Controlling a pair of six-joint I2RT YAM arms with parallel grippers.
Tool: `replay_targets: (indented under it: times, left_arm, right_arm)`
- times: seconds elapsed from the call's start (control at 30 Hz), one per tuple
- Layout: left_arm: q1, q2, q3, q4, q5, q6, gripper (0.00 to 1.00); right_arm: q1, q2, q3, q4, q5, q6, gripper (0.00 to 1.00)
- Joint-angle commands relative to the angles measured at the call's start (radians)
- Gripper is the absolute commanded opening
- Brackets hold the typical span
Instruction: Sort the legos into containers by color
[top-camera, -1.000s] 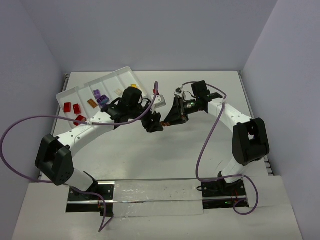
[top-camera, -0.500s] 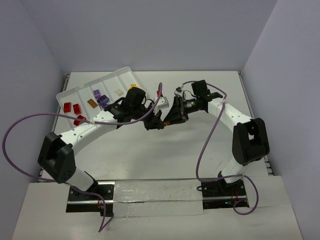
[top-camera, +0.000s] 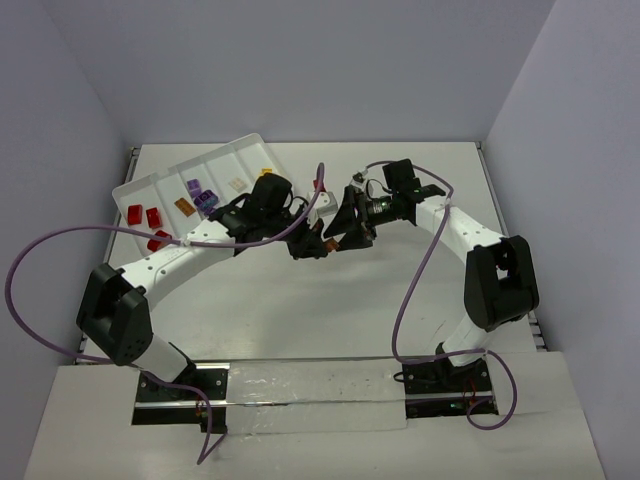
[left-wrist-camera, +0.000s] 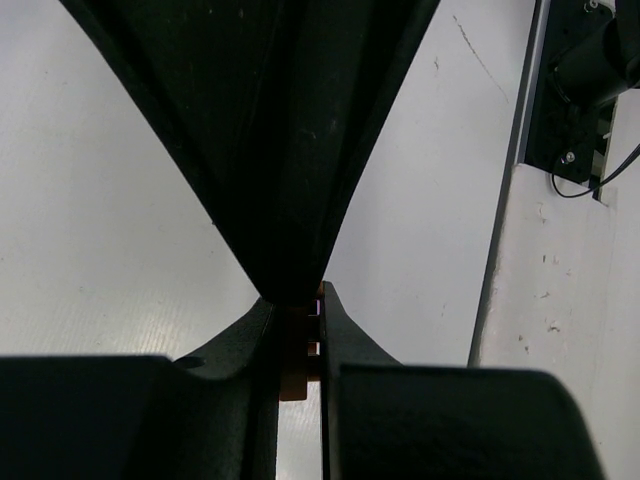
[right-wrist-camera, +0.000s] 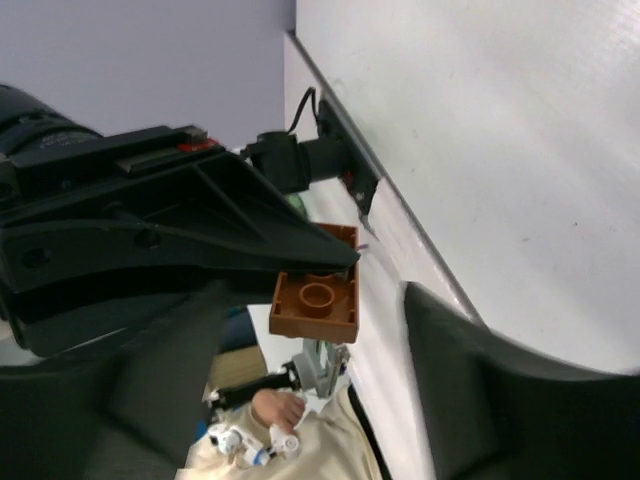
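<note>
An orange-brown lego (right-wrist-camera: 315, 295) hangs above the table's middle, pinched between the fingers of my left gripper (left-wrist-camera: 297, 312), which is shut on it; a sliver of the lego (left-wrist-camera: 292, 372) shows between its pads. My right gripper (right-wrist-camera: 320, 350) stands open around the brick, its fingers clear of it on both sides. In the top view the left gripper (top-camera: 311, 243) and right gripper (top-camera: 341, 228) meet tip to tip. The white divided tray (top-camera: 190, 161) at the back left holds red legos (top-camera: 144, 215), an orange one (top-camera: 183, 206), purple ones (top-camera: 200, 194), a beige one (top-camera: 236, 184) and a yellow one (top-camera: 266, 172).
A small white mount (top-camera: 321, 205) with a red cable-end connector (top-camera: 317, 185) sits on my left wrist. Purple cables loop off both arms over the table. The right table edge and its rail (left-wrist-camera: 505, 230) show in the left wrist view.
My left gripper moved right and shut on the orange lego held by the right gripper. The right gripper's jaws then spread wide, letting go of it.
</note>
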Motion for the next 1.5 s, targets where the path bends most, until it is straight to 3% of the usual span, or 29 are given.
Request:
replay_targets:
  times: [0.0,0.13,0.27,0.37,0.53,0.6,0.73,1.03,1.17,1.3,1.47]
  left_arm:
    - [-0.001,-0.038,-0.015,-0.002,-0.019,-0.032,0.00]
    - [0.007,-0.067,-0.065,0.007,-0.048,-0.070,0.00]
    - [0.044,-0.157,-0.122,0.037,-0.142,-0.153,0.00]
    - [0.150,-0.273,-0.197,0.091,-0.254,-0.280,0.00]
    - [0.435,-0.401,-0.244,0.093,-0.551,-0.515,0.00]
    - [0.502,-0.368,-0.190,0.004,-0.727,-0.581,0.00]
    - [0.604,-0.255,-0.083,-0.087,-0.886,-0.691,0.00]
    - [0.712,-0.007,0.057,-0.098,-0.908,-0.792,0.02]
    - [0.750,0.090,0.109,-0.088,-0.923,-0.791,0.12]
    - [0.758,0.144,0.108,-0.049,-0.913,-0.769,0.36]
    - [0.763,0.192,0.135,-0.053,-0.933,-0.753,0.51]
  right_arm:
    - [-0.033,-0.044,0.033,0.011,0.082,0.007,0.86]
    - [-0.087,-0.098,0.032,-0.016,0.179,0.010,0.88]
    - [-0.156,-0.181,0.047,-0.097,0.435,-0.006,0.89]
    - [-0.206,-0.253,0.025,-0.101,0.606,0.004,0.90]
    - [-0.232,-0.311,-0.002,-0.101,0.726,-0.004,0.91]
    - [-0.232,-0.316,-0.012,-0.095,0.737,-0.004,0.91]
    - [-0.232,-0.317,-0.026,-0.092,0.732,-0.008,0.91]
    - [-0.232,-0.333,-0.058,-0.096,0.713,-0.020,0.91]
    - [-0.232,-0.337,-0.061,-0.104,0.714,-0.027,0.91]
    - [-0.232,-0.342,-0.056,-0.112,0.729,-0.035,0.91]
    - [-0.233,-0.341,-0.047,-0.122,0.739,-0.041,0.91]
